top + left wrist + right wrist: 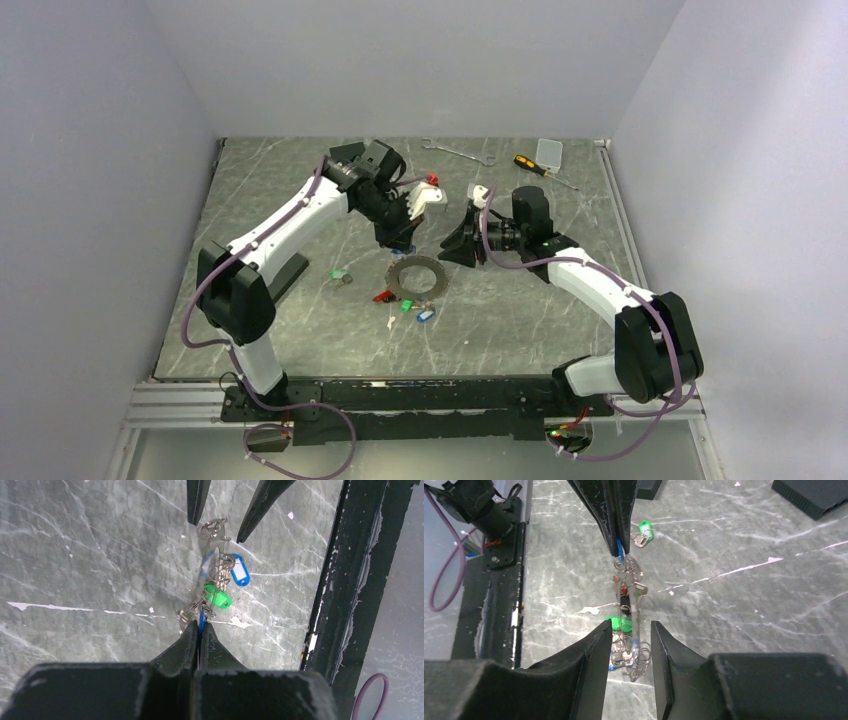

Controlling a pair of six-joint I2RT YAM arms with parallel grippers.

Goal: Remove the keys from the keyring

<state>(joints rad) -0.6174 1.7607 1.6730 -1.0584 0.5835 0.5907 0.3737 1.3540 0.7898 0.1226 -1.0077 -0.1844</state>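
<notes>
The keyring (396, 280) is a grey ring with a hollow centre in the middle of the table. My left gripper (400, 243) is shut on a blue tag at its far edge. In the left wrist view the fingers (199, 628) pinch this tag, with the ring edge-on. Keys with red (383, 296), green (407, 305) and blue (425, 315) tags hang at its near side. My right gripper (462, 246) is open just right of the ring. In the right wrist view its jaws (631, 641) stand either side of the ring (636, 605) and the key cluster. A teal-tagged key (340, 277) lies loose to the left.
A wrench (458, 152), a screwdriver (540, 168) and a small clear box (549, 152) lie at the back. A black box (292, 272) stands beside the left arm. The black front rail (350, 580) runs along the near edge.
</notes>
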